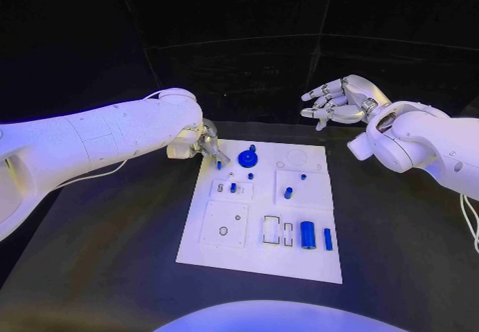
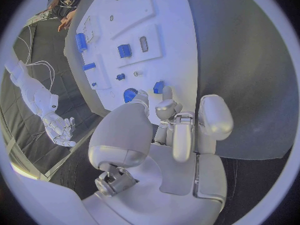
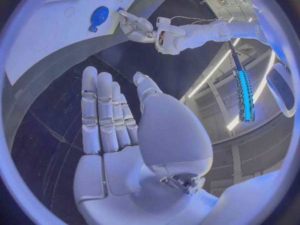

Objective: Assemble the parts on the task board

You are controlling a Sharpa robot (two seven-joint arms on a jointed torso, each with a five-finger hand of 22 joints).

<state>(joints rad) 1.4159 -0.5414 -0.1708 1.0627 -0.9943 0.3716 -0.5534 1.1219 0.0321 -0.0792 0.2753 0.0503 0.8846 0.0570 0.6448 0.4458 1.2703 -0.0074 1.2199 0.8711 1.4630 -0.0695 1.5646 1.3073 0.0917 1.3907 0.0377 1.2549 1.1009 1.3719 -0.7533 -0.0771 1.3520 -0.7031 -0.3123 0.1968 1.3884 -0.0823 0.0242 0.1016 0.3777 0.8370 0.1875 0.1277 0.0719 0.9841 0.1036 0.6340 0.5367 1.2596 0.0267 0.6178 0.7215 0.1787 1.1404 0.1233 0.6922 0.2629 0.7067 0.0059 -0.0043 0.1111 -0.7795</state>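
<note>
The white task board (image 1: 261, 259) lies mid-table, also seen in the left wrist view (image 2: 169, 45). My left hand (image 1: 205, 146) hovers over the board's far left corner, its fingertips (image 2: 167, 104) open just beside a small blue peg (image 1: 219, 164) (image 2: 159, 87). Just beside it stands a blue gear (image 1: 248, 160) (image 2: 130, 94) (image 3: 99, 16). A blue cylinder (image 1: 309, 235) (image 2: 81, 41) and a thin blue bar (image 1: 327, 238) lie at the near right. Short blue pegs stand at the middle (image 1: 287, 193) and in the left block (image 1: 232, 187). My right hand (image 1: 339, 100) (image 3: 115, 117) is raised beyond the far right corner, fingers spread, holding nothing.
Rectangular slots (image 1: 271, 229) and a square plate with a hole (image 1: 223, 225) mark the board's near half. Bare black table (image 1: 399, 235) surrounds the board on both sides. The left forearm (image 1: 90, 142) reaches across the table's left side.
</note>
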